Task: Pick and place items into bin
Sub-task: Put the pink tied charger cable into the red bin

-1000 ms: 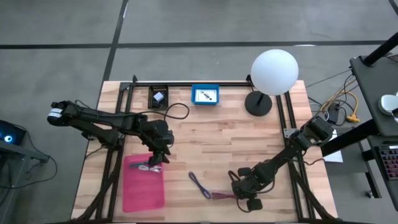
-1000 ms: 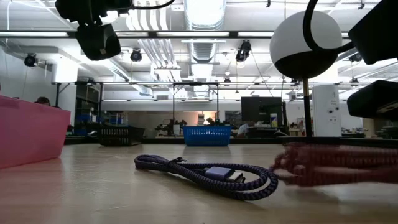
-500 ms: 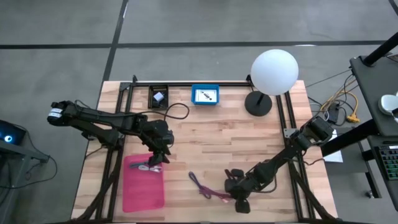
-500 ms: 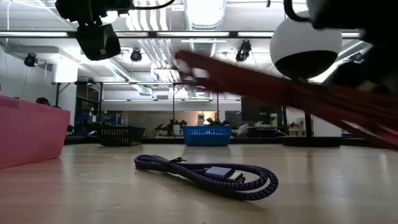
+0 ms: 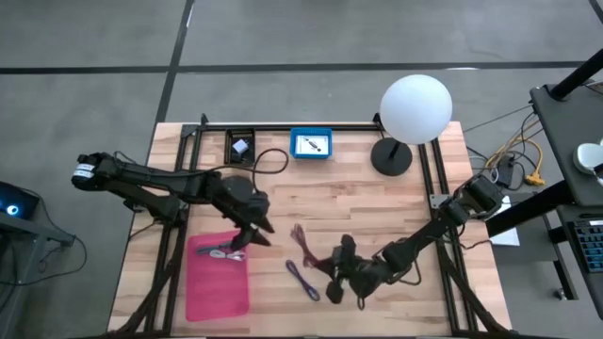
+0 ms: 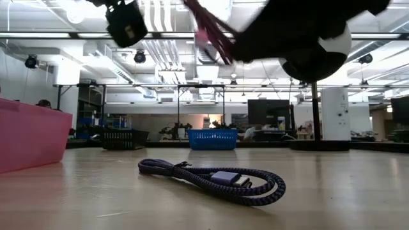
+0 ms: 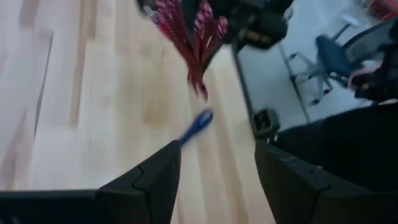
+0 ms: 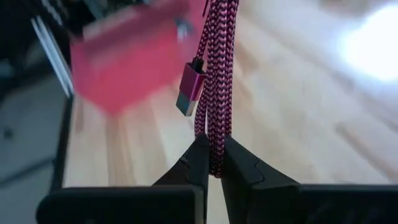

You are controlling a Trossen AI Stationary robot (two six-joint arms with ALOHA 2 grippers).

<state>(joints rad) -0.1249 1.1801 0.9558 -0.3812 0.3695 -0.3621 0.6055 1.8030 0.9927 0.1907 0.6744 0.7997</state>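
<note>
The right gripper [image 8: 211, 163] is clamped on the pink cord [image 8: 216, 74], lifted above the table, with the pink bin [image 5: 218, 273] ahead of it. The left gripper [image 7: 216, 165], fingers apart, hangs beside that bin. The bin seems to hold two items already; the purple cord [image 5: 303, 280] lies below, not yet picked.

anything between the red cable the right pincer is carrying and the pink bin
The left pincer hangs open beside the pink bin, roughly between it and the red cable gripped by the right pincer.
</note>
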